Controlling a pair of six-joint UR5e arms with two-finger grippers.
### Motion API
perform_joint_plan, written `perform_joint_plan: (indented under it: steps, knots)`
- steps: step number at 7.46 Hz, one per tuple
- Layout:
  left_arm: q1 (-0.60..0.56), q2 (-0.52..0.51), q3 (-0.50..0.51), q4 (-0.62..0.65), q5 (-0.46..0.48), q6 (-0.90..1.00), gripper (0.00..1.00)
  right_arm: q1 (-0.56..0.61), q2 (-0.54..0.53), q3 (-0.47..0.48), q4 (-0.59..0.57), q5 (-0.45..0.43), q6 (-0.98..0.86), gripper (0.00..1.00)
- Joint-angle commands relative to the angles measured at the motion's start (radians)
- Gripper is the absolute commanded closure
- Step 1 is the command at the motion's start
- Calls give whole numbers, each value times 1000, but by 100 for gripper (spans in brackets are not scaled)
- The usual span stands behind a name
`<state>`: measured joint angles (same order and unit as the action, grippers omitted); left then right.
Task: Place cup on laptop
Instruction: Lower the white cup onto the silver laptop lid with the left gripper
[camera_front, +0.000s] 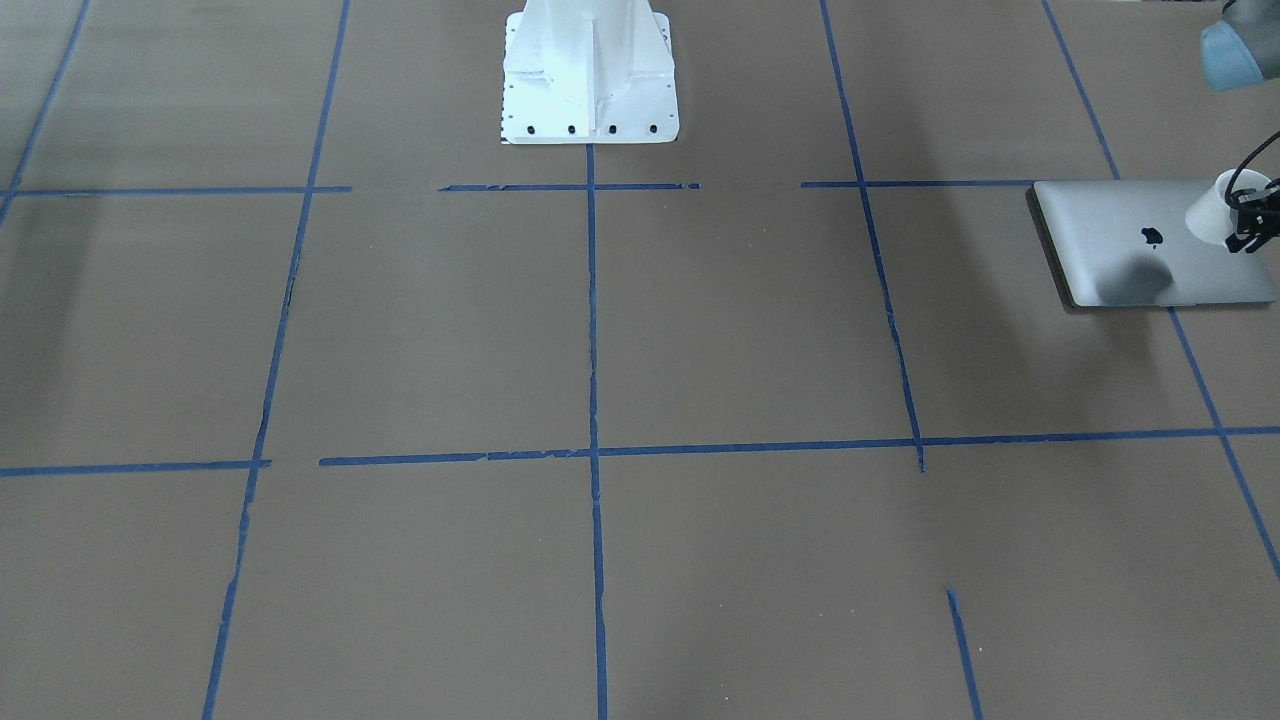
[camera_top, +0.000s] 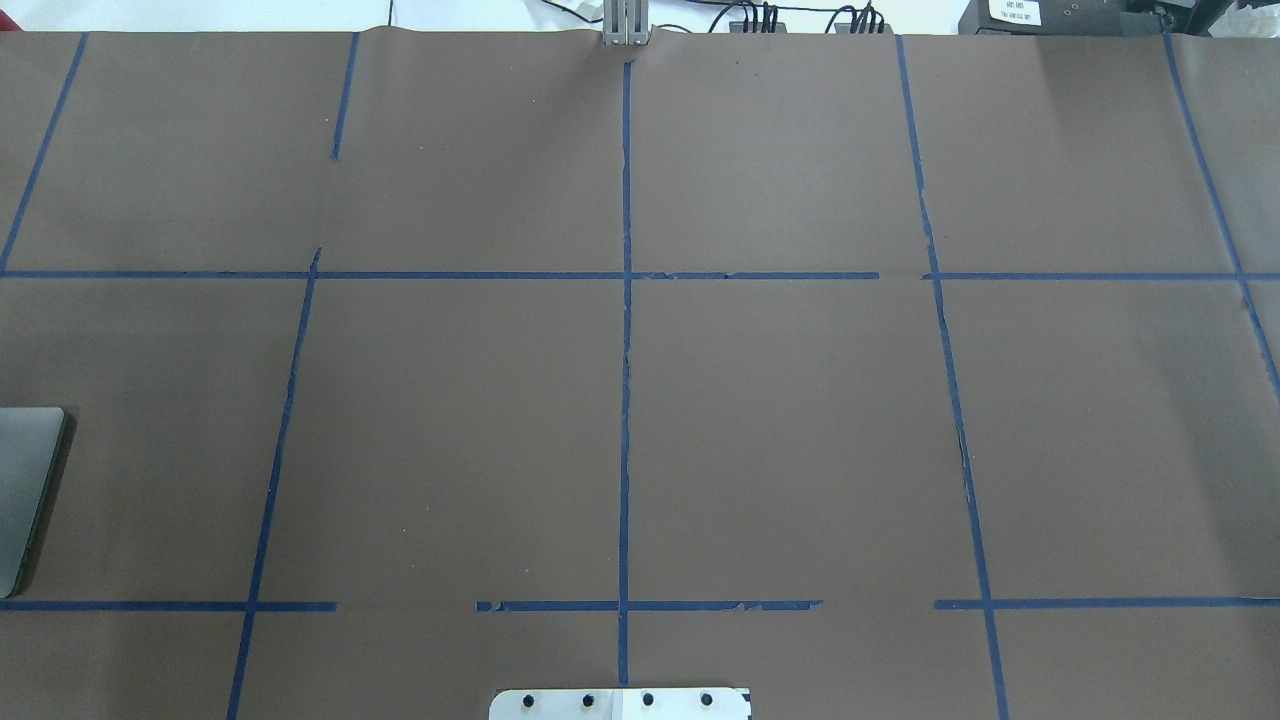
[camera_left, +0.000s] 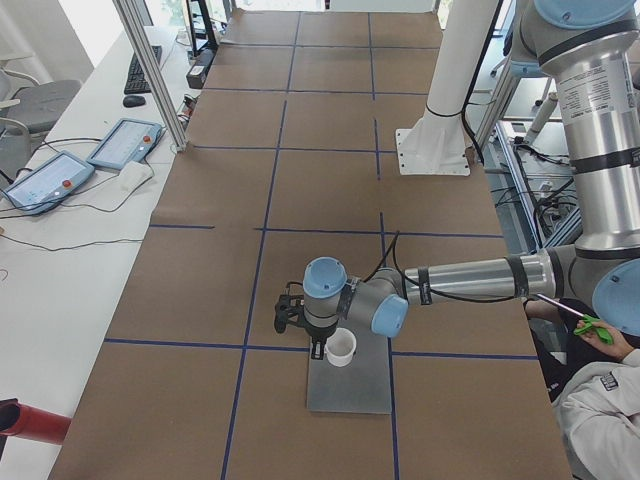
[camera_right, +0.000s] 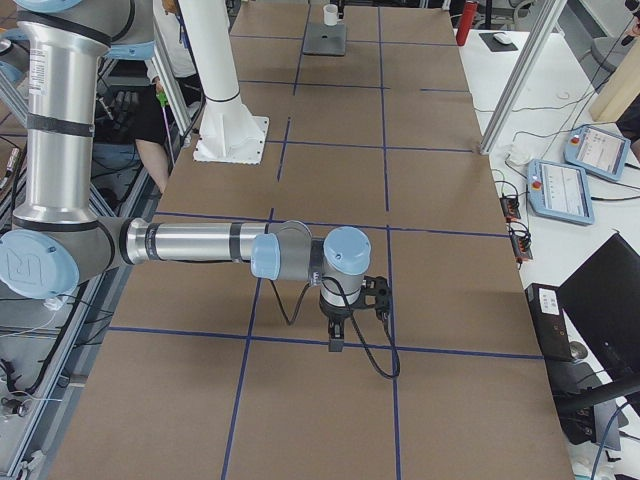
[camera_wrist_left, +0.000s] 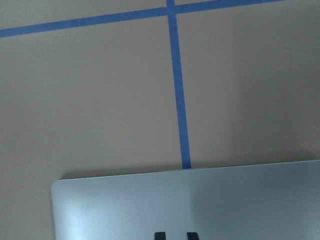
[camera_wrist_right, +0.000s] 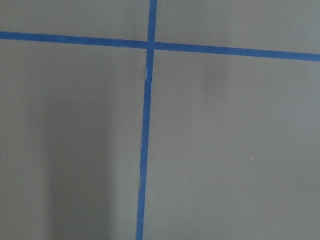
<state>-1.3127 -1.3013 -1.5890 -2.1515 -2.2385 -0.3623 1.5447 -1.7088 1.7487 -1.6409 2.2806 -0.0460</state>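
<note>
Jaws of your left gripper (camera_front: 1248, 222) clamped the cup (camera_front: 1212, 212), seemingly just above the laptop (camera_front: 1110, 230), so you next needed to lower it level and release.

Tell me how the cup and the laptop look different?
The cup is white; the laptop is silver-grey. The cup is small and round; the laptop is much bigger, flat and rectangular. The laptop bears a dark apple logo; the cup looks plain. Both are pale and smooth-looking.

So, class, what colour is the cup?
The cup is white, clearest in the exterior left view.
</note>
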Motion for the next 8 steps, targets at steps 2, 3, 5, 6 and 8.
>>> perform_joint_plan:
  steps: [2,3,5,6,8]
  knots:
    - [32,-1,43,-91,-6,-104,100,0,0,0,1,0,0,0]
    - [58,-3,41,-93,-7,-125,100,0,0,0,0,0,0,0]
    - [90,2,43,-85,-15,-126,100,0,0,0,1,0,0,0]
    - [92,4,44,-85,-45,-124,100,0,0,0,0,0,0,0]
    - [108,4,44,-87,-50,-126,100,0,0,0,1,0,0,0]
